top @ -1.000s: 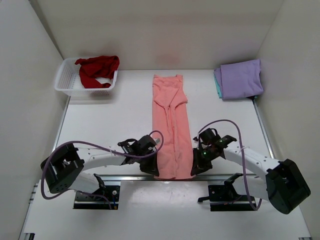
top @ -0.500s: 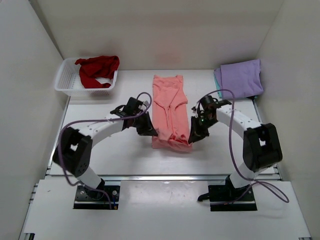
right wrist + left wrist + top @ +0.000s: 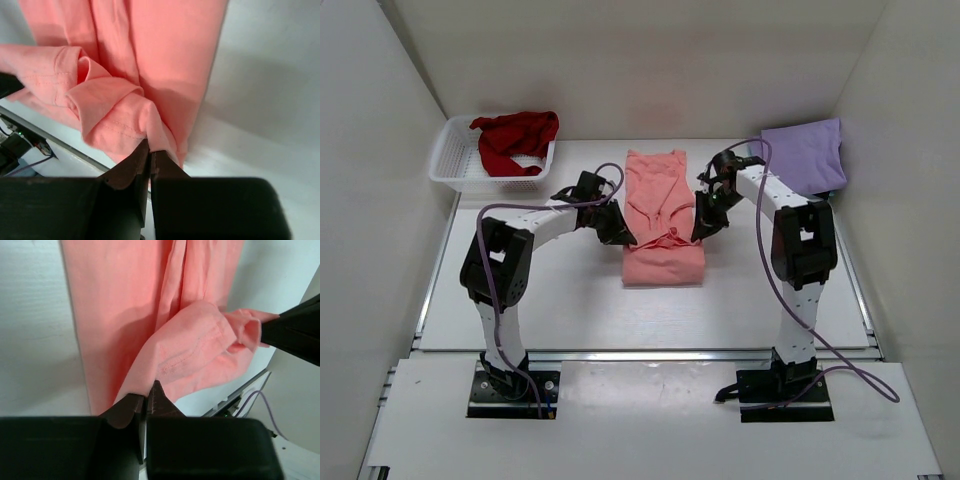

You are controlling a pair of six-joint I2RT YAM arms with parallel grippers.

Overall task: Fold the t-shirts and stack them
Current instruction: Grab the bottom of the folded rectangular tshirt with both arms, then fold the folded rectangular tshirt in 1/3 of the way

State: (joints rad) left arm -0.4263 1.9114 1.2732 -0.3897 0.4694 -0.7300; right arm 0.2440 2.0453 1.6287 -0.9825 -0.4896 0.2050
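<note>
Our left gripper (image 3: 625, 238) and right gripper (image 3: 701, 233) each pinch the salmon-pink t-shirt (image 3: 663, 265) hem, doubled over itself; basket (image 3: 443, 160) with dark red t-shirt (image 3: 515, 138) and lavender t-shirt (image 3: 805, 155) sit well apart.

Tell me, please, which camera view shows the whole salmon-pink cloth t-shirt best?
The top external view: it shows the salmon-pink cloth t-shirt whole, its near end folded back over itself. The wrist views show only hem corners pinched in the left pincer and right pincer.

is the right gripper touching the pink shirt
Touching. In the right wrist view the right gripper has its jaws pinched shut on the hem of the pink shirt.
</note>
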